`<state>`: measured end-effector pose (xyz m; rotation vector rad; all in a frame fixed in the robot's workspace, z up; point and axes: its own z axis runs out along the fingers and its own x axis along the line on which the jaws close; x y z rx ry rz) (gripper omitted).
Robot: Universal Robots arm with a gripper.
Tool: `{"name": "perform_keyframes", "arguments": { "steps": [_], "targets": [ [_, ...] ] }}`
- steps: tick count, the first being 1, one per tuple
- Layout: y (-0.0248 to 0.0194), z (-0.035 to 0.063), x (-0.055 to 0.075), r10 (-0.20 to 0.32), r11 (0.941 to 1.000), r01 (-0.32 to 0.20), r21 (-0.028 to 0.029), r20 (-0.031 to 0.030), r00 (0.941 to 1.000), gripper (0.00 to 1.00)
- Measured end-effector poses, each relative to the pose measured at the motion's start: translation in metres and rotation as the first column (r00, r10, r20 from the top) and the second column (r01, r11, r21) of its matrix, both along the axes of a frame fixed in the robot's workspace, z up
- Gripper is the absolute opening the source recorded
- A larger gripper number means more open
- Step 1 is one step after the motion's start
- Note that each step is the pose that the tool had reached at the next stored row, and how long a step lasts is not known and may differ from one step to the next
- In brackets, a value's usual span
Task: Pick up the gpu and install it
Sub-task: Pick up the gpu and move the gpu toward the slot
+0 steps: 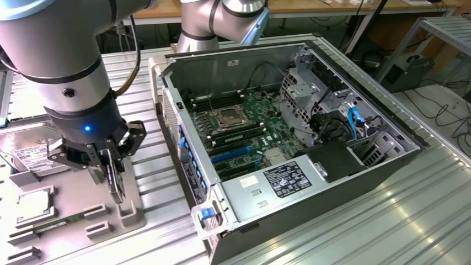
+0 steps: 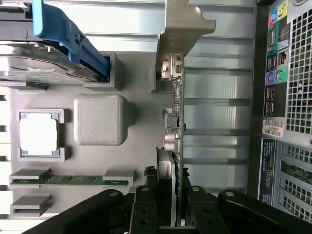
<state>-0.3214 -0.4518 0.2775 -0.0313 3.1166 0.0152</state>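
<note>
Tool (image 2: 171, 197) fingers are closed part-way, pinching the gpu (image 2: 176, 122) across its thin faces near the end opposite its silver bracket (image 2: 184, 29). The card hangs on edge from the fingers, above the grey holder tray (image 1: 74, 193) on the counter (image 1: 412, 221). Its long axis seems to run level, with the bracket end pointing away from the tool. The open computer case (image 1: 294, 138) sits just beside the tray.

Bright, even light; glare streaks the ribbed table (image 1: 409, 222) (exterior view); shadows soft.
</note>
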Motion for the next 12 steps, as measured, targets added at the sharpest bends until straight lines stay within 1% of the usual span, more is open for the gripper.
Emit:
{"name": "perform_keyframes", "arguments": {
  "steps": [5,6,7,12],
  "targets": [
    [0.0,0.0097,0.0,0.0,1.0,0.0,0.0,0.0,1.0,0.28],
    [0.0,0.015,0.0,0.0,1.0,0.0,0.0001,0.0001,1.0,0.28],
    [0.0,0.0174,0.0,0.0,1.0,0.0,0.0001,0.0001,1.0,0.28],
    [0.0,0.0258,0.0,0.0,1.0,0.0,0.0,0.0,1.0,0.28]
  ]
}}
